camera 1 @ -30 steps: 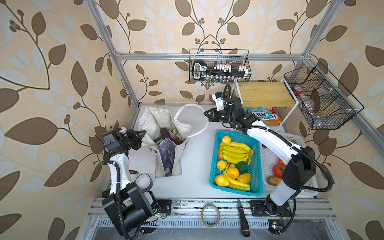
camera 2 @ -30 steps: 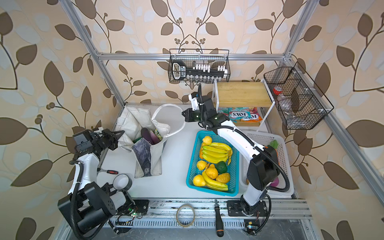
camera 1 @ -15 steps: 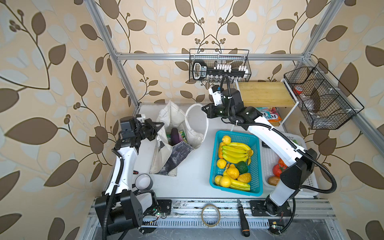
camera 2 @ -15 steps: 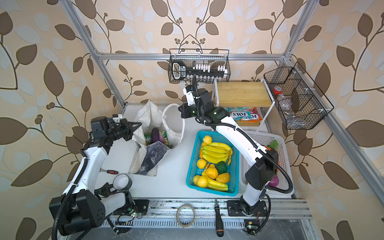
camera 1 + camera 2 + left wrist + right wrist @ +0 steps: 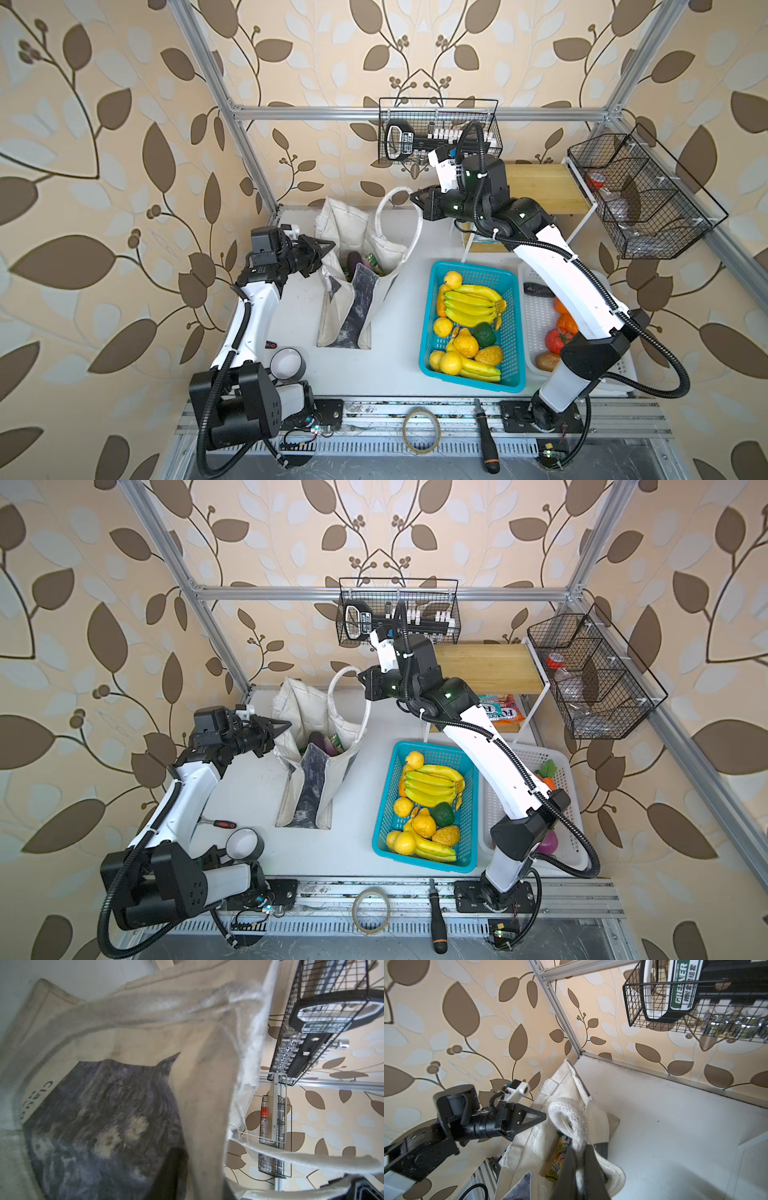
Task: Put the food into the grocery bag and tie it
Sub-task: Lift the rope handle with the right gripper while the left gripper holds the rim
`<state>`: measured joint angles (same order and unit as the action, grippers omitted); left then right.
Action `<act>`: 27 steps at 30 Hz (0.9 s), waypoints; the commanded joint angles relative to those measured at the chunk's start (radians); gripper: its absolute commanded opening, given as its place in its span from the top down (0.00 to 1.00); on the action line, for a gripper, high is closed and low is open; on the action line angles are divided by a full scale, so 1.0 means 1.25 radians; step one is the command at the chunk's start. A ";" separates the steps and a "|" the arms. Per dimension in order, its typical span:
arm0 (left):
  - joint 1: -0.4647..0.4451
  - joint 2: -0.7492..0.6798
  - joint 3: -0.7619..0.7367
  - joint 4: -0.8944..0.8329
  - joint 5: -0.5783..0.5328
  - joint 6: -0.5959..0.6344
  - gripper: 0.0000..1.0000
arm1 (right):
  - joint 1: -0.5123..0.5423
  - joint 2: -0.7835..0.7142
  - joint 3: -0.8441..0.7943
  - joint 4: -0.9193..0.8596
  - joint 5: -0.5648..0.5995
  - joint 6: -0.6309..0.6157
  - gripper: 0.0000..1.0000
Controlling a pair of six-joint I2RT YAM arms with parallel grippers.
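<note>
The grocery bag (image 5: 332, 316) (image 5: 291, 787) stands at the back left of the table, mouth up. A dark purple eggplant (image 5: 353, 259) (image 5: 318, 738) and a green-and-yellow packet (image 5: 372, 262) (image 5: 560, 1157) lie inside it. My right gripper (image 5: 417, 198) (image 5: 580, 1147) is shut on a white strap handle (image 5: 397, 195) (image 5: 566, 1115) and holds it up above the bag's far side. My left gripper (image 5: 324, 252) (image 5: 282, 726) is shut at the bag's left rim, and bag fabric hangs beside one dark finger (image 5: 172, 1172). The orange fruit is visible.
A blue basket (image 5: 509, 332) of bananas and lemons sits right of the bag, and a white basket (image 5: 536, 316) lies beyond it. FOX'S packets (image 5: 498, 712) lie under a wooden shelf (image 5: 540, 189). A tape roll (image 5: 286, 363) sits near the left arm's base.
My left gripper moved right and back along the bag's rim, and its jaws are shut. The right gripper lifted the strap higher. The bag now stands more upright.
</note>
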<state>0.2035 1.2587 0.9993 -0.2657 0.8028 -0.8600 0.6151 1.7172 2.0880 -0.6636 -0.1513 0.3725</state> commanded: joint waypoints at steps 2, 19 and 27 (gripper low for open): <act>0.007 0.015 0.022 -0.043 -0.010 0.079 0.31 | 0.013 -0.001 0.079 -0.037 0.003 -0.020 1.00; 0.236 -0.114 -0.364 0.299 -0.031 -0.185 0.01 | -0.049 -0.052 -0.099 0.016 -0.051 -0.001 1.00; 0.191 -0.148 -0.405 0.232 -0.124 -0.167 0.01 | -0.050 -0.058 -0.146 0.030 -0.041 -0.009 1.00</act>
<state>0.4503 1.1240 0.4538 0.0322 0.7197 -1.0843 0.5461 1.6749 1.9087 -0.6518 -0.1837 0.3691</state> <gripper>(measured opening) 0.990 0.060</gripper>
